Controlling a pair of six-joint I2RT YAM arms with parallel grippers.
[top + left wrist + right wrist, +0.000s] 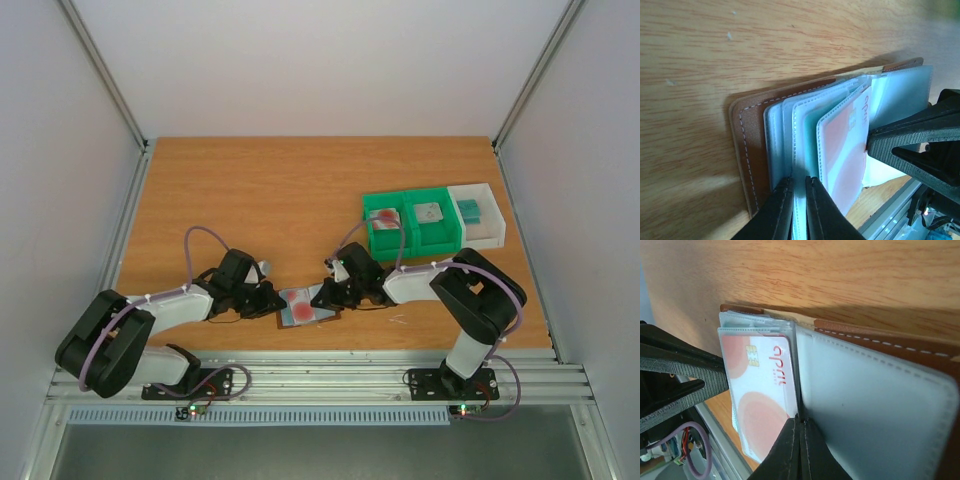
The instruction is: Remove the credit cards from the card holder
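Both arms bent low, angled inward, left tool (263, 298) and right tool (326, 295) each pinched tight on the card holder (304, 309)

We see our left hand (799, 207) pinching a clear sleeve (800, 150) of the open brown card holder (752, 130) on the tabletop (740, 45); a pinkish card (845, 150) shows.

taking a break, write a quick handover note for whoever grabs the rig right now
Left tool: shut on clear sleeves of the card holder, which lies open on the table.
Right tool: shut at the sleeve edge beside the pink card; whether it grips the card itself is unclear.
Done: grey card in a green bin, teal card in the white bin.
Left: the pink card sits in its sleeve, a greenish card behind it.
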